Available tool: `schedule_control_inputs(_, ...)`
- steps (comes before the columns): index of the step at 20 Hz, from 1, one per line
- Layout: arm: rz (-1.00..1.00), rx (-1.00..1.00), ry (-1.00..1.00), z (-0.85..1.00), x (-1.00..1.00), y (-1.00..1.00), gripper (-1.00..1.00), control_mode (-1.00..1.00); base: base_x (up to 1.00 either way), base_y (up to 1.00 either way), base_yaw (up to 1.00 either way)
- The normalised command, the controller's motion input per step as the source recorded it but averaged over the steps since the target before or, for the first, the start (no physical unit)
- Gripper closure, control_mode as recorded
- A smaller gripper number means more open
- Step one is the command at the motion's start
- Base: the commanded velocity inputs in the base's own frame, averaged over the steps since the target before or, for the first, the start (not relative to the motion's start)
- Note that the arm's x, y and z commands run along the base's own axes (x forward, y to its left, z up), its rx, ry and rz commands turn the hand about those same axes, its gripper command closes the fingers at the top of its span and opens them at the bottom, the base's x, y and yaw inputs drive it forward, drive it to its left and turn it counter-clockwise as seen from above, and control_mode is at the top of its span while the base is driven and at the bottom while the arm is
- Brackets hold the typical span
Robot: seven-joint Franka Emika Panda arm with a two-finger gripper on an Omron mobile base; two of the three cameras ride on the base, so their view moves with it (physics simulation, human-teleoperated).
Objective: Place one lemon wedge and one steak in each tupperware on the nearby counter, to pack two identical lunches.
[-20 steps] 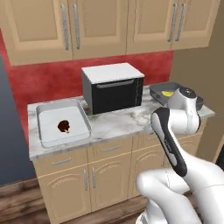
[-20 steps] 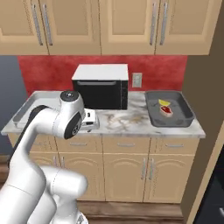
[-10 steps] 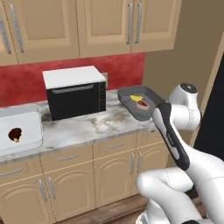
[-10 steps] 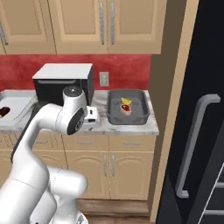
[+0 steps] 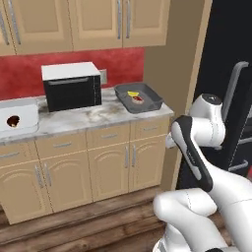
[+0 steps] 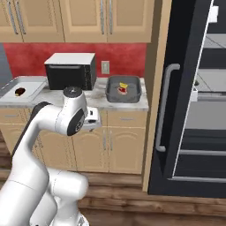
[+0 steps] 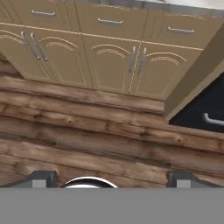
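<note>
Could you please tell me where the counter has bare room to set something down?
The counter is bare in front of the microwave, between the white tray on the left and the dark tray on the right. Both trays hold food, and the dark one fills the right end.

White arm folded up tight in front of the base, elbow raised, forearm reaching forward away from the body. Wrist sits high: at right in the left base view, at left-centre in the right base view. Hand angled forward and downward. Gripper (image 7: 111,177) empty, jaws spread wide; the two dark fingertips (image 7: 41,178) stand far apart at the lower edge of the hand view, nothing between them.
</note>
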Motion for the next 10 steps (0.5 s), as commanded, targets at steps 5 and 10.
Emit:
schedule_control_inputs(5,0.0,0.0,0.0,0.0,0.0,0.0,-1.0,1.0,-0.46,-1.0,0.0)
schedule_control_inputs(10,0.0,0.0,0.0,0.0,0.0,0.0,-1.0,1.0,0.13,-1.0,-0.01)
